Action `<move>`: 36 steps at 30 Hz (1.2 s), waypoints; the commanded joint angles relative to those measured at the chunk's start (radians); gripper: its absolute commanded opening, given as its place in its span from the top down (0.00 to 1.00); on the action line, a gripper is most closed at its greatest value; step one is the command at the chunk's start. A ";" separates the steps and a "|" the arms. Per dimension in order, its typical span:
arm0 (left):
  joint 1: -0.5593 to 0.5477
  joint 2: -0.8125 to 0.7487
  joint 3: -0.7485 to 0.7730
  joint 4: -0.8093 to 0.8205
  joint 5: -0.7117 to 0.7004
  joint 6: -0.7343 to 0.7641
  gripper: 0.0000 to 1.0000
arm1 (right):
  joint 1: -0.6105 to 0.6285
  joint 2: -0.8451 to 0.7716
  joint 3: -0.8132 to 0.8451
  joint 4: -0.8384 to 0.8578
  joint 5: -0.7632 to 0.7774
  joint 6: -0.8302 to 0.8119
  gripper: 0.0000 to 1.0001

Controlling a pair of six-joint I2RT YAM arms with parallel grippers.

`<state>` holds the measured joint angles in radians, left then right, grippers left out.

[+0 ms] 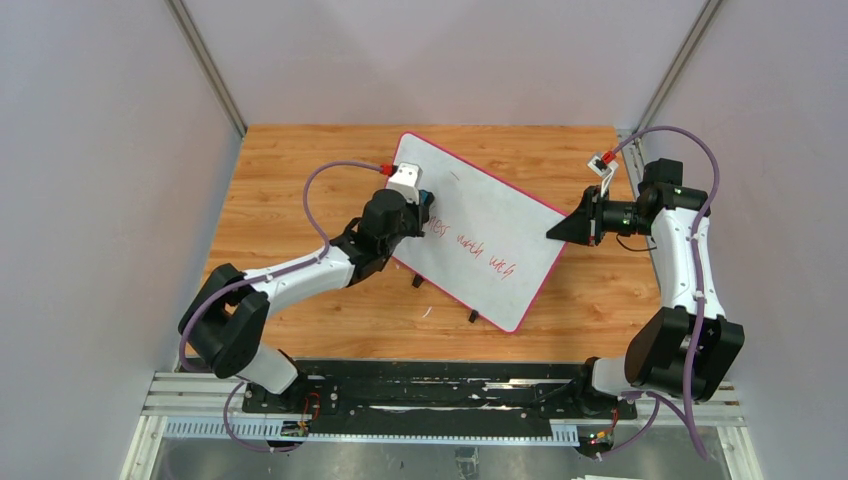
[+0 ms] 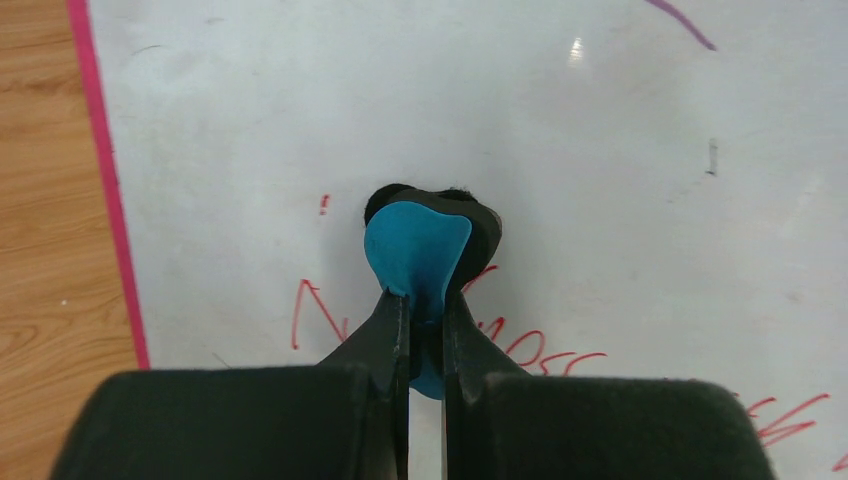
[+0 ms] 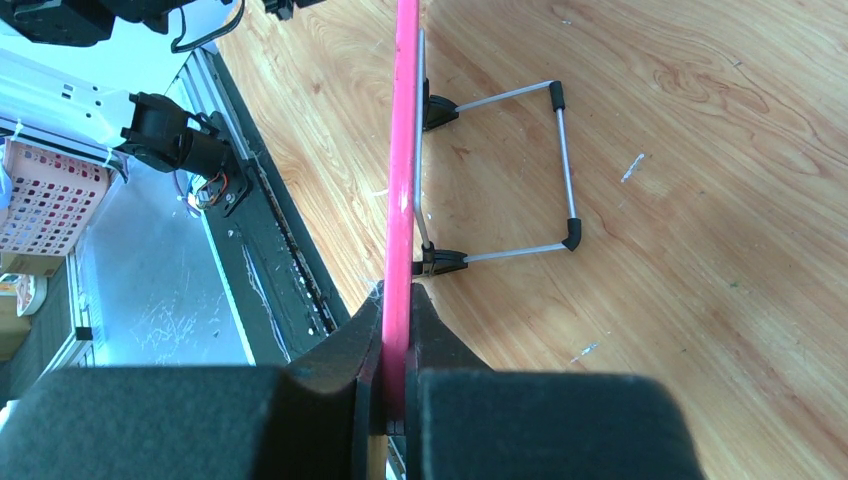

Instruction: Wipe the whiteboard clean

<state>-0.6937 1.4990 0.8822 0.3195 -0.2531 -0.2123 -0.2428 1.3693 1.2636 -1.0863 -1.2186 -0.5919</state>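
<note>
A blue eraser (image 2: 415, 248) is gripped by the left tool (image 2: 425, 305) against the whiteboard (image 1: 490, 200), beside red writing (image 2: 318, 312). Its pink rim (image 3: 403, 150) is clamped by the right tool (image 3: 397, 325), near a wire stand (image 3: 562, 170).

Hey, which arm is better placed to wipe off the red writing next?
Left. The left pincer is shut on the eraser, which sits on the whiteboard right by the red writing. The right pincer is clamped on the pink rim, likely steadying it.

Your light's bright, even; glare at 1 o'clock on large pink-rimmed white board (image 2: 620, 230); 6 o'clock foreground blurred.
</note>
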 commanded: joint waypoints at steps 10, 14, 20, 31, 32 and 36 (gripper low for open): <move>0.052 0.010 0.032 0.014 0.057 -0.010 1.00 | 0.016 0.004 0.010 -0.044 0.018 -0.088 0.99; 0.107 -0.011 0.022 -0.010 0.036 0.013 1.00 | 0.016 0.002 0.011 -0.048 0.016 -0.092 0.99; 0.151 -0.034 0.028 -0.047 0.012 0.047 1.00 | 0.017 0.004 0.012 -0.051 0.014 -0.096 0.99; 0.119 0.027 -0.018 0.011 0.115 -0.036 1.00 | 0.016 0.004 0.014 -0.054 0.013 -0.097 0.99; 0.100 0.032 -0.021 0.018 0.108 -0.039 1.00 | 0.016 0.003 0.014 -0.055 0.013 -0.096 0.99; 0.026 0.056 -0.016 0.031 0.094 -0.060 1.00 | 0.017 0.003 0.014 -0.055 0.010 -0.098 0.99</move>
<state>-0.5835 1.5105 0.8799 0.3225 -0.1970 -0.2317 -0.2428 1.3712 1.2652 -1.1007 -1.2221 -0.6079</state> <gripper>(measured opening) 0.077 0.048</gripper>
